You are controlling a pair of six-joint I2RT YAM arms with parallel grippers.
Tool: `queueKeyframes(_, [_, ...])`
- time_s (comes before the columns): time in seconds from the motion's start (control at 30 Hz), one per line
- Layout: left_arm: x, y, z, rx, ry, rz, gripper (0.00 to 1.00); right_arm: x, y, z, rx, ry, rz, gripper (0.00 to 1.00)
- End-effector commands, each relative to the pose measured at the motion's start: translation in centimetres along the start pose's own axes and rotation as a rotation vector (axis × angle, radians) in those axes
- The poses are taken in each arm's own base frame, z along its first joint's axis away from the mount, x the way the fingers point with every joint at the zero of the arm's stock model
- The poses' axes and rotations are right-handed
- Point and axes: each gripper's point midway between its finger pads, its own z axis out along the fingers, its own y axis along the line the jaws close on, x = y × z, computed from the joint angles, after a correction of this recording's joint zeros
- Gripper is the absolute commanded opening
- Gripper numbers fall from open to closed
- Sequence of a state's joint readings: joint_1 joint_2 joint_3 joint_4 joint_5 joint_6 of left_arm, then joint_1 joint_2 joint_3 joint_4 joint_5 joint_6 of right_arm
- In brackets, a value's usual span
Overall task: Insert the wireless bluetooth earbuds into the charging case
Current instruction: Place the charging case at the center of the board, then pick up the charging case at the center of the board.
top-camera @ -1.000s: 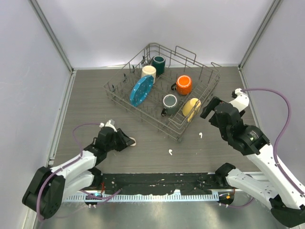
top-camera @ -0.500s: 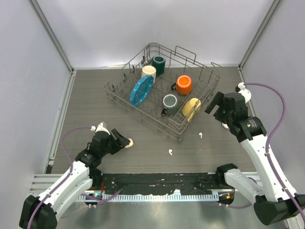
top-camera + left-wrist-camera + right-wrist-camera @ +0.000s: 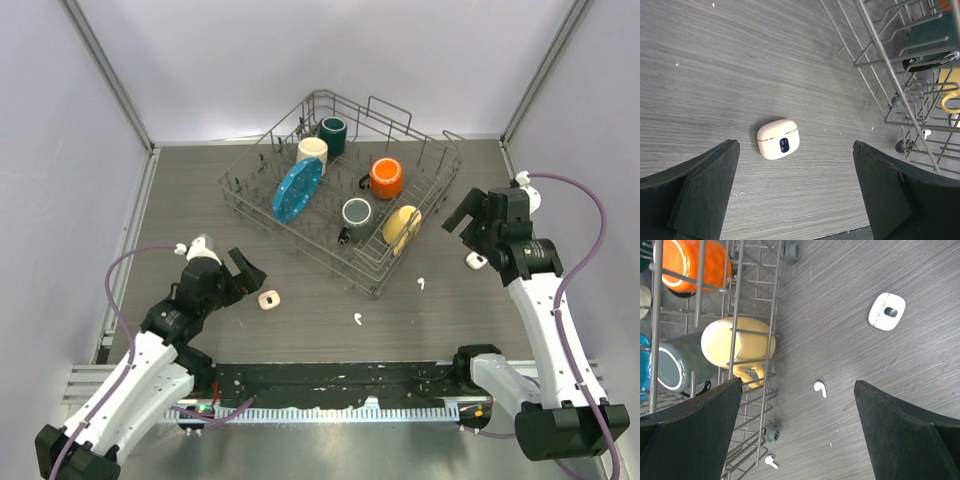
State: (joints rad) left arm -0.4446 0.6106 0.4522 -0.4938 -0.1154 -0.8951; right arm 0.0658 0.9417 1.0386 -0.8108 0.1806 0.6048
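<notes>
A closed cream charging case (image 3: 778,139) with a small dark display lies flat on the table, just ahead of my left gripper (image 3: 796,150). That gripper is open and holds nothing. From above, the cream case (image 3: 268,299) sits right of the left gripper (image 3: 243,283). Two white earbuds (image 3: 421,283) (image 3: 356,319) lie loose on the table near the rack's corner. My right gripper (image 3: 799,382) hangs open above one earbud (image 3: 820,388), and the other earbud (image 3: 770,461) lies by the rack's foot. A white charging case (image 3: 886,311) rests beside the right gripper (image 3: 465,228).
A wire dish rack (image 3: 300,215) fills the back middle of the table, holding a blue plate (image 3: 297,189), an orange mug (image 3: 386,177), a yellow mug (image 3: 402,228) and other mugs. Its near corner reaches close to the earbuds. Grey walls close in both sides.
My left gripper opened, let go of the cream case and drew back to the left; the case now lies free. My right arm pulled back toward the right wall.
</notes>
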Motion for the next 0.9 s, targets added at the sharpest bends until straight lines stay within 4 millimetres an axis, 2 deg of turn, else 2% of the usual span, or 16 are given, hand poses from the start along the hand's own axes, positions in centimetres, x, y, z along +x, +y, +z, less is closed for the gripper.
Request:
queueKeyframes(0.0, [-1.6,-0.5,-0.8,-0.016,-0.025,0.065,1.00,-2.1,0.0,0.1,-0.005,-0.057,0.047,1.00])
queueKeyframes(0.1, [-2.7,-2.0,-1.5,0.055,-0.074,0.073,1.00,-2.6,-1.5,0.9,0.039,-0.041,0.089,1.00])
queueKeyframes(0.17, [-3.4,-2.7,-2.0,0.100,-0.111,0.074,1.00,-2.1,-2.2,1.9,0.056,0.007,0.115,1.00])
queueKeyframes(0.2, [-3.9,-3.2,-2.6,0.145,-0.156,0.070,1.00,-2.4,-3.4,2.3,0.083,0.013,0.153,1.00])
queueKeyframes(0.23, [-4.1,-3.3,-2.9,0.164,-0.176,0.073,1.00,-1.9,-4.2,3.2,0.101,0.049,0.173,1.00])
queueKeyframes(0.27, [-4.5,-3.8,-3.3,0.197,-0.207,0.076,1.00,-1.5,-4.0,3.5,0.063,0.084,0.195,1.00])
queueKeyframes(0.33, [-4.6,-3.7,-4.1,0.237,-0.249,0.078,1.00,-1.2,-5.6,4.6,0.124,0.102,0.238,1.00])
queueKeyframes(0.53, [-4.4,-3.6,-5.5,0.295,-0.287,0.077,1.00,-0.6,-8.3,7.1,0.227,0.087,0.272,0.99])
queueKeyframes(0.7, [-3.4,-3.3,-5.3,0.269,-0.217,0.085,1.00,1.0,-9.5,9.8,0.270,0.150,0.293,0.99])
queueKeyframes(0.87, [-2.6,-3.5,-4.7,0.241,-0.134,0.132,1.00,0.6,-10.5,11.6,0.320,0.143,0.327,0.93])
